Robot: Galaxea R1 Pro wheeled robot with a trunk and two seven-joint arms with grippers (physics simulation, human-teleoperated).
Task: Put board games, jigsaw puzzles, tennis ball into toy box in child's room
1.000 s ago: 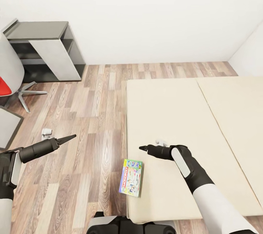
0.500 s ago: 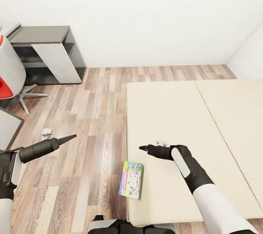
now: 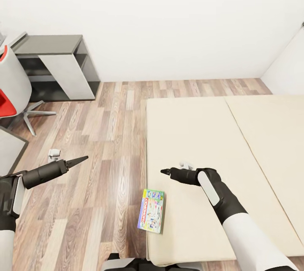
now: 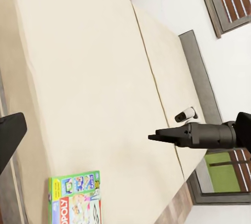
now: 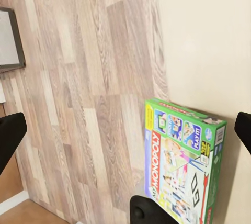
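Between frames my head camera tips up; the arms hold their pose. One white-and-green board game (image 3: 151,210) lies at the bed (image 3: 202,135) edge, overhanging the floor. It looks light, stiff and slick, so I'd pinch that overhang. Right gripper (image 3: 165,171) looks spread; left gripper (image 3: 83,159) I cannot tell.

chair (image 3: 14,89) cut by edge | board game (image 4: 76,199) partly cropped
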